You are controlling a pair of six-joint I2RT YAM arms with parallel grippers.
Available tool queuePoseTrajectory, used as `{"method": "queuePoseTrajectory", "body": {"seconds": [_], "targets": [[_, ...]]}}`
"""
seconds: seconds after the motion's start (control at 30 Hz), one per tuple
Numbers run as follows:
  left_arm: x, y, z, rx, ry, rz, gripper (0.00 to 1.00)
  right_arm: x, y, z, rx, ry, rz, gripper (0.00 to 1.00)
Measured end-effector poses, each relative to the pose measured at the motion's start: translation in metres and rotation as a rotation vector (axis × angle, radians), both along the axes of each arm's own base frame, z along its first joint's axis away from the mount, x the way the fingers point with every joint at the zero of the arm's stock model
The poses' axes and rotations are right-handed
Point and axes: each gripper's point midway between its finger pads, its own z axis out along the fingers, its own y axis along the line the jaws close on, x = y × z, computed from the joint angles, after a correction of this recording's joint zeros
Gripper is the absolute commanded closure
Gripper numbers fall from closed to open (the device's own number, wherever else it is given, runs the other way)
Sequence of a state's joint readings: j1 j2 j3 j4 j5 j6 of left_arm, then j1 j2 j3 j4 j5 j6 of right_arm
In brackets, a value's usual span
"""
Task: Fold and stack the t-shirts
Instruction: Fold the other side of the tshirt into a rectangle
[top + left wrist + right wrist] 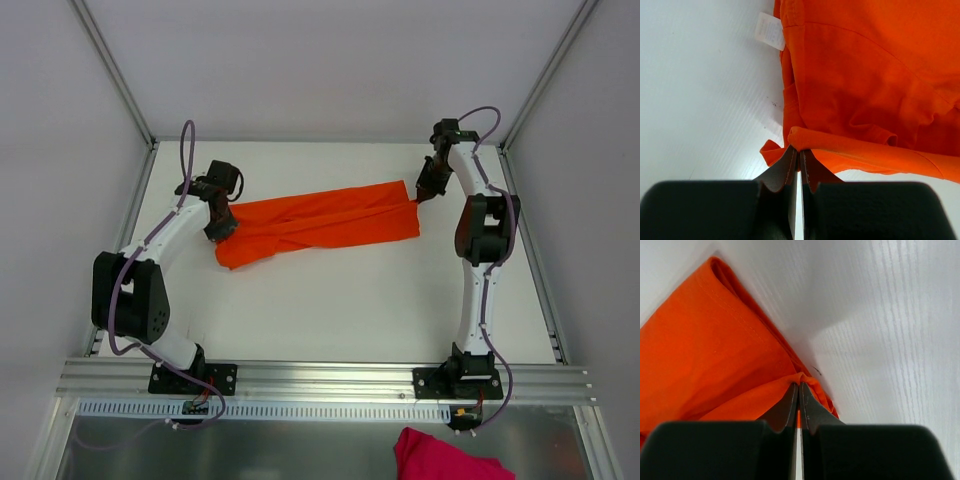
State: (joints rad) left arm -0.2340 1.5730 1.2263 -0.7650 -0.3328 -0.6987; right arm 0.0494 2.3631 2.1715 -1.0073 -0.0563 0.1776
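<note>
Top view: one orange t-shirt (320,225) lying stretched out on the table (330,320), one pink cloth (445,458) down front. Left wrist: left gripper (798,155) pinched tight on its edge, one white label (770,31) showing. Right wrist: right gripper (799,390) pinching a corner too.

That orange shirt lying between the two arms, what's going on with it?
It's being folded. The orange t-shirt lies on the white table as a long band, already doubled lengthwise. The left gripper pinches one end and the right gripper the other, both shut on the fabric.
</note>
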Motion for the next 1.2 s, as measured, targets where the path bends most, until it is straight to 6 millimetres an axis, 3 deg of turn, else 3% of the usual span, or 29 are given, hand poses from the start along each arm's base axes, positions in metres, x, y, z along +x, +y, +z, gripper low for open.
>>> {"method": "queuePoseTrajectory", "body": {"seconds": [0.33, 0.37, 0.4, 0.5, 0.53, 0.63, 0.8, 0.93, 1.2], "targets": [[0.002, 0.011, -0.009, 0.045, 0.031, -0.008, 1.00, 0.020, 0.011, 0.002, 0.060, -0.054, 0.044, 0.99], [0.004, 0.012, -0.011, 0.048, 0.038, -0.007, 0.96, 0.021, 0.013, 0.004, 0.065, -0.060, 0.048, 0.98], [0.005, 0.013, -0.014, 0.053, 0.047, -0.007, 0.70, 0.022, 0.013, 0.004, 0.068, -0.064, 0.050, 0.93], [0.008, 0.018, -0.021, 0.081, 0.071, -0.012, 0.50, 0.024, 0.013, 0.003, 0.070, -0.069, 0.062, 0.76], [0.009, 0.021, -0.024, 0.089, 0.080, -0.009, 0.27, 0.024, 0.012, 0.003, 0.068, -0.069, 0.066, 0.73], [0.011, 0.026, -0.031, 0.114, 0.103, -0.004, 0.04, 0.024, 0.009, 0.002, 0.060, -0.072, 0.080, 0.66], [0.027, 0.026, -0.024, 0.114, 0.071, -0.001, 0.03, 0.024, 0.005, 0.002, 0.040, -0.079, 0.103, 0.51], [0.032, 0.021, -0.007, 0.080, 0.010, -0.005, 0.03, 0.019, 0.002, 0.011, 0.022, -0.092, 0.118, 0.47], [0.012, -0.008, 0.058, -0.065, -0.179, -0.063, 0.03, -0.005, 0.000, 0.074, 0.017, -0.195, 0.133, 0.47]]}}
